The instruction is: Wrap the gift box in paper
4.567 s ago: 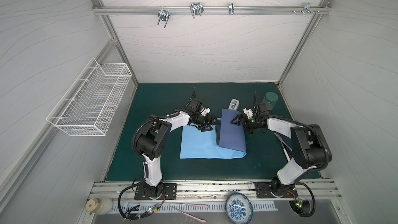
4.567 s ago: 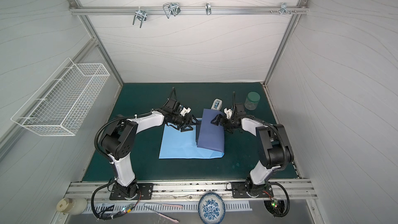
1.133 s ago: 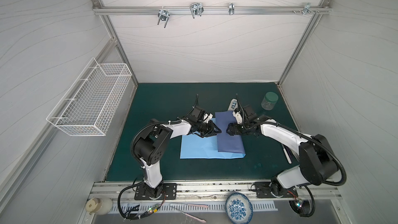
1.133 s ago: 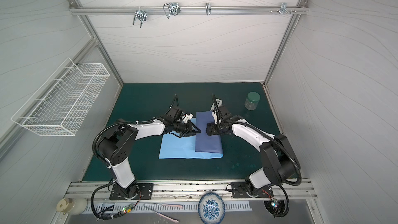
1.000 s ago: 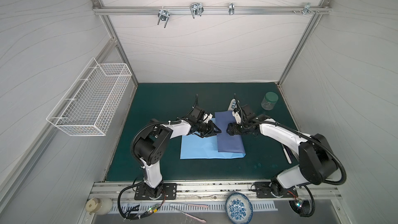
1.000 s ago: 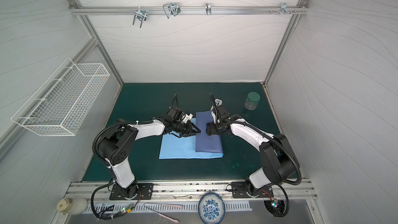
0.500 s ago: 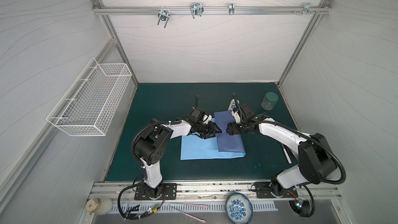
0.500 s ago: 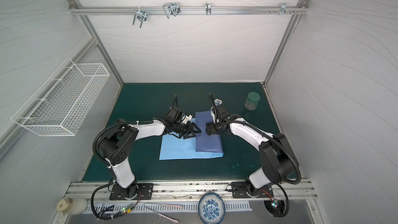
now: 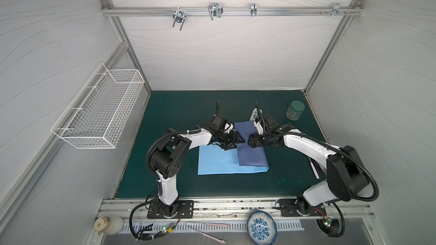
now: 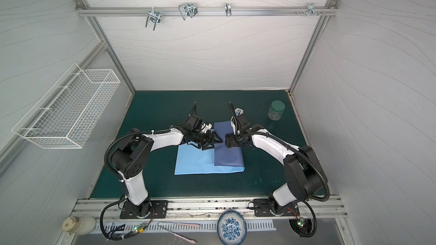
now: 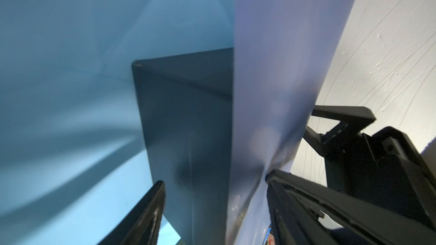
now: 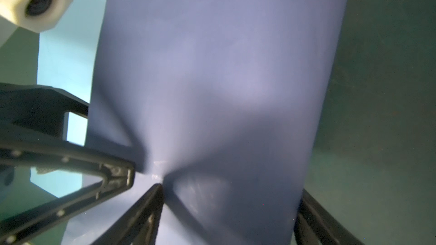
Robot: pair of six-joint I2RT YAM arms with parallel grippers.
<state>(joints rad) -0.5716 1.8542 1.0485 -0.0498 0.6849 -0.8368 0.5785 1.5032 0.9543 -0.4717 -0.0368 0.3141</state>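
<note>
Left wrist view: left gripper (image 11: 215, 179) has its jaws spread wide, not pinching anything. A corner of the gift box (image 11: 184, 119) and the indigo flap of the paper (image 11: 271, 67) sit between its fingers. Right gripper (image 12: 230, 195) is wide open too, one fingertip (image 12: 151, 203) poking the flap.

The paper (image 9: 219, 162) is spread on the mat (image 9: 179, 114) mid-table, with its right part folded over the gift box (image 11: 188, 126) — in the left wrist view the box is seen under the flap's left edge. The left gripper (image 9: 237, 141) is set at that edge and the right gripper (image 9: 250, 143) just opposite it, on the flap. A tape dispenser (image 9: 254, 114) is placed just behind the paper, and a jar (image 9: 295, 110) further right. A basket (image 9: 99, 114) is hung on the left wall, and a bowl (image 9: 261, 227) is set before the arms' bases.
</note>
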